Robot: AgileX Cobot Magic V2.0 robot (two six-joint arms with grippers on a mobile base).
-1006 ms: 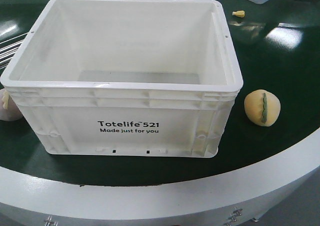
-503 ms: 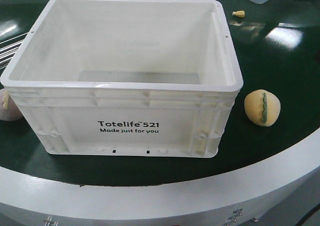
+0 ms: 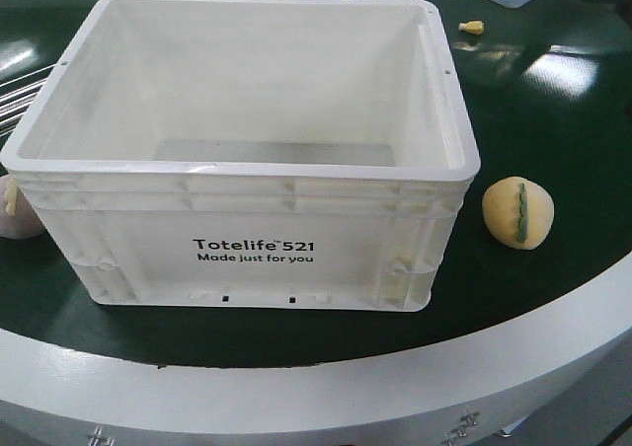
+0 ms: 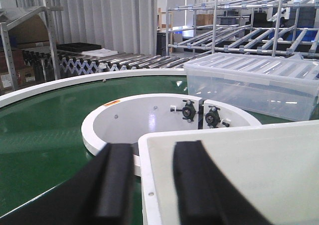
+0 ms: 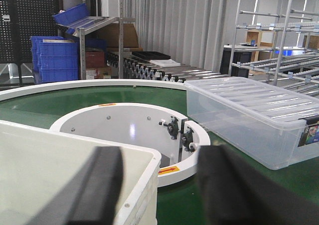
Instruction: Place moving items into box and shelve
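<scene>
Standing on the green belt (image 3: 553, 111), the box (image 3: 326, 219) turns its printed side to the front camera. A round yellow item (image 3: 517, 212) lies near its right end, and another (image 3: 15, 209) is half hidden at its left. The left gripper (image 4: 154, 185) has its fingers apart, and the box's rim corner shows between them (no contact can be made out). The right gripper (image 5: 164, 190) is spread wide, with the box's other corner showing between its fingers.
</scene>
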